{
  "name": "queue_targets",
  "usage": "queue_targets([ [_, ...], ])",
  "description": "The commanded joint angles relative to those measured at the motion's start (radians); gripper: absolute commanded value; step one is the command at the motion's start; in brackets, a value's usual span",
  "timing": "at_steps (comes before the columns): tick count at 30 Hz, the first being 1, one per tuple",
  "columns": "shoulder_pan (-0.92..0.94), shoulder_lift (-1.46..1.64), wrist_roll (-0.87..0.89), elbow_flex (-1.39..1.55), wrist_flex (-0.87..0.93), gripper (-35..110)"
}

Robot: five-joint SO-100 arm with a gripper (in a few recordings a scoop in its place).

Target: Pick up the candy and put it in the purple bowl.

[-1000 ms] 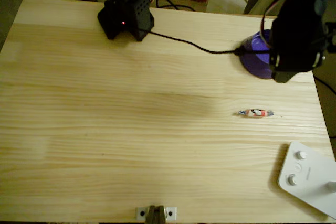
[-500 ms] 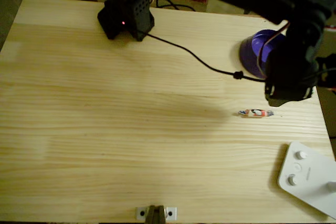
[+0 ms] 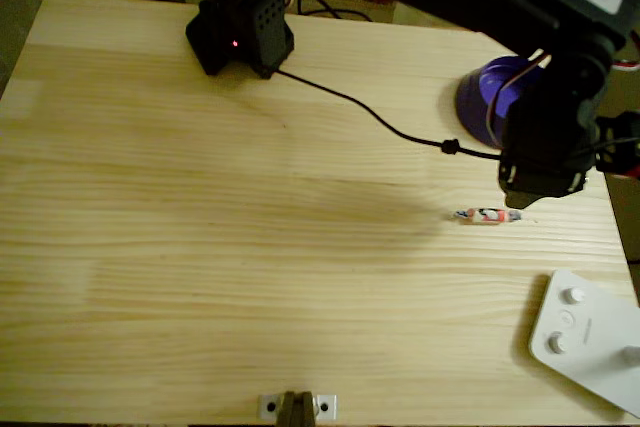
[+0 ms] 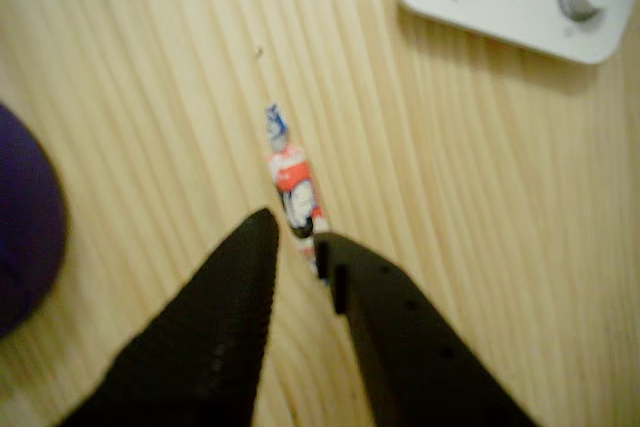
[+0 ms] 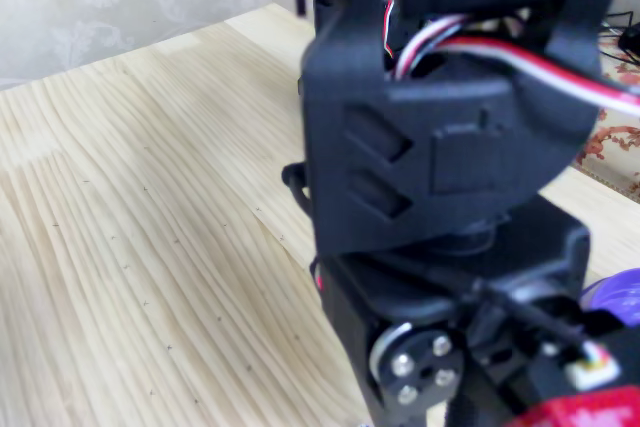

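The candy point(image 3: 487, 215) lies flat on the wooden table, a small pinkish-red and white wrapped sweet with twisted ends. In the wrist view the candy point(image 4: 293, 180) runs up from between my two black fingertips, its near end at the tips. My gripper point(image 4: 295, 244) hangs just over that end, open by a narrow gap with nothing gripped. From overhead the gripper point(image 3: 518, 204) sits at the candy's right end. The purple bowl point(image 3: 487, 97) stands behind it, partly covered by the arm, and the bowl point(image 4: 25, 237) shows at the wrist view's left edge.
A white device with round knobs point(image 3: 590, 339) lies at the table's front right corner, close to the candy. The arm's black base point(image 3: 240, 27) stands at the back, a black cable point(image 3: 370, 112) trailing across the table. In the fixed view the bowl point(image 5: 620, 299) peeks out behind the arm.
The arm has come mostly straight down until the gripper reached the candy's right end. The candy has not moved.
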Motion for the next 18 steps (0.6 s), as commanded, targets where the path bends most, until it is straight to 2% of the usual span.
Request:
queue_targets([
  [1, -0.026, 0.054, -0.012, -0.081, -0.003, 7],
  [10, -0.041, 0.02, 0.009, -0.075, 0.005, 18],
  [18, -0.048, 0.052, 0.032, -0.028, 0.006, 19],
])
